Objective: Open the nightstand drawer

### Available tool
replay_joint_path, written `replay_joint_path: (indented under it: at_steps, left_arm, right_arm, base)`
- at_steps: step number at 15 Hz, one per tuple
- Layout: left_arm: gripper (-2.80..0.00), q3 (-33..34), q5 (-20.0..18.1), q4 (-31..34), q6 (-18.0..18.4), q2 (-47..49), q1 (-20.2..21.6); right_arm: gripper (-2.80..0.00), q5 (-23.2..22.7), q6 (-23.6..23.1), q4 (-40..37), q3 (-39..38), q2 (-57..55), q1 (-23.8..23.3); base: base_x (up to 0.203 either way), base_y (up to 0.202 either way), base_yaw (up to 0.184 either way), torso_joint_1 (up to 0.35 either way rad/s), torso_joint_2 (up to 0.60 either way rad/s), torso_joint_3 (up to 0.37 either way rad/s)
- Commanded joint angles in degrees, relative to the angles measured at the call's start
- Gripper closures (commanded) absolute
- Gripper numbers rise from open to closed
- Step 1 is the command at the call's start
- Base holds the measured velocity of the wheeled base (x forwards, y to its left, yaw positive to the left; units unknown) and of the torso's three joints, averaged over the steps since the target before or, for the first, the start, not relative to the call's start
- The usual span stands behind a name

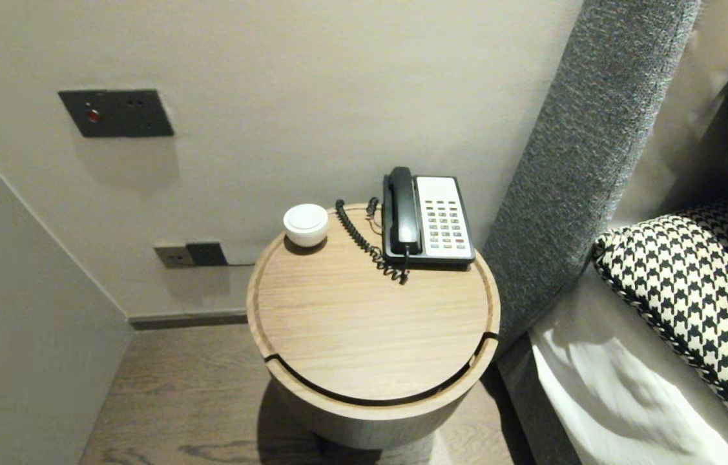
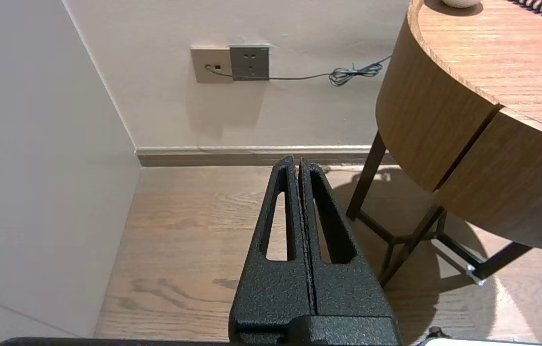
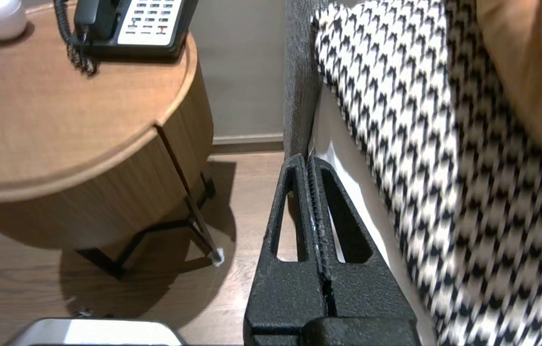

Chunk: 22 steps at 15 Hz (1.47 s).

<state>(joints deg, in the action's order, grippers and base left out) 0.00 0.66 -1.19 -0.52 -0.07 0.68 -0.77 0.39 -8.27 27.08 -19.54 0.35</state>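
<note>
Bedside table (image 1: 370, 323) stands untouched, telephone (image 1: 428, 219) with handset cradled at its far edge beside a white puck (image 1: 305, 224). Left gripper (image 2: 299, 163), fingers pressed together and empty, hangs low off the table's left side; right gripper (image 3: 308, 161), likewise closed on nothing, sits off its right side by the houndstooth pillow (image 3: 396, 96); nothing grasped yet

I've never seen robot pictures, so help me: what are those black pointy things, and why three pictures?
This is a robot with two arms. One picture is from a camera on its head, looking down at a round wooden table. On it sit a telephone and a small white round thing. The other two are from cameras on its wrists. The black pointy things are its grippers, like tongs. The left gripper hangs over the floor beside the table; the right gripper is near a checked pillow. Both are shut and hold nothing.
</note>
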Motion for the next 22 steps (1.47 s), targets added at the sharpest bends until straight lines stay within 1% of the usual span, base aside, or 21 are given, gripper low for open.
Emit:
replay_joint_path:
  at_steps: [1, 2, 4, 5, 6, 7, 8, 9, 10, 11, 14, 16, 17, 19, 22]
  left_arm:
    - [0.00, 0.00, 0.04, -0.04, -0.09, -0.02, 0.02]
    - [0.00, 0.00, 0.04, -0.04, -0.08, -0.03, 0.02]
    - [0.00, 0.00, 0.04, 0.01, -0.03, -0.04, 0.02]
    - [0.00, 0.00, 0.04, -0.04, -0.09, -0.10, 0.02]
    - [0.00, 0.00, 0.04, -0.04, -0.06, -0.07, 0.02]
    - [0.00, 0.00, 0.04, -0.04, -0.05, -0.03, 0.02]
    - [0.00, 0.00, 0.04, -0.04, -0.08, -0.03, 0.02]
    - [0.00, 0.00, 0.04, -0.04, -0.01, -0.10, 0.02]
    - [0.00, 0.00, 0.04, -0.04, -0.10, -0.03, 0.02]
    - [0.00, 0.00, 0.04, -0.04, -0.06, -0.06, 0.02]
    - [0.00, 0.00, 0.04, -0.04, -0.10, -0.02, 0.02]
    - [0.00, 0.00, 0.04, -0.04, -0.10, -0.10, 0.02]
    - [0.00, 0.00, 0.04, -0.04, -0.08, -0.07, 0.02]
    - [0.00, 0.00, 0.04, -0.04, -0.10, -0.10, 0.02]
    - [0.00, 0.00, 0.04, -0.04, -0.02, -0.01, 0.02]
  right_arm:
    - [0.00, -0.24, 2.52, -0.38, 8.78, -19.59, 0.35]
    - [0.00, -0.23, 4.75, -0.90, 13.48, -25.48, 1.16]
    - [0.00, -0.19, 10.22, -5.02, 25.42, -34.22, 3.72]
    - [0.00, -0.01, 14.40, -8.82, 31.25, -39.07, 6.04]
    - [0.00, 1.02, 19.43, -12.91, 35.89, -43.07, 9.47]
    - [0.00, 3.20, 22.67, -15.67, 38.21, -45.52, 13.57]
    - [0.00, 6.94, 24.51, -17.49, 38.68, -47.77, 17.56]
    - [0.00, 10.55, 25.39, -19.27, 38.40, -49.29, 20.65]
    - [0.00, 13.73, 25.73, -22.58, 38.05, -50.10, 23.26]
    - [0.00, 15.19, 25.74, -25.40, 38.13, -50.66, 24.34]
    - [0.00, 14.70, 26.14, -25.44, 38.12, -54.22, 24.85]
    - [0.00, 13.71, 27.14, -24.72, 38.45, -57.32, 26.60]
    - [0.00, 13.42, 28.15, -22.92, 38.38, -59.25, 27.84]
    - [0.00, 13.24, 30.20, -18.90, 38.05, -62.67, 32.29]
    - [0.00, 13.12, 32.84, -16.86, 38.91, -68.71, 37.05]
  base:
    - [0.000, 0.000, 0.000, 0.000, 0.00, 0.000]
    - [0.000, 0.000, 0.000, 0.000, 0.00, 0.000]
    - [0.000, 0.000, 0.000, 0.000, 0.00, 0.000]
    - [0.000, 0.000, 0.000, 0.000, 0.00, 0.000]
    - [0.000, 0.000, 0.000, 0.000, 0.00, 0.000]
    - [0.000, 0.000, 0.000, 0.000, 0.00, 0.000]
    - [0.000, 0.000, 0.000, 0.000, 0.00, 0.000]
    - [0.000, 0.000, 0.000, 0.000, 0.00, 0.000]
    - [0.000, 0.000, 0.000, 0.000, 0.00, 0.000]
    - [0.000, 0.000, 0.000, 0.000, 0.00, 0.000]
    - [0.000, 0.000, 0.000, 0.000, 0.00, 0.000]
    - [0.000, 0.000, 0.000, 0.000, 0.00, 0.000]
    - [0.000, 0.000, 0.000, 0.000, 0.00, 0.000]
    - [0.000, 0.000, 0.000, 0.000, 0.00, 0.000]
    - [0.000, 0.000, 0.000, 0.000, 0.00, 0.000]
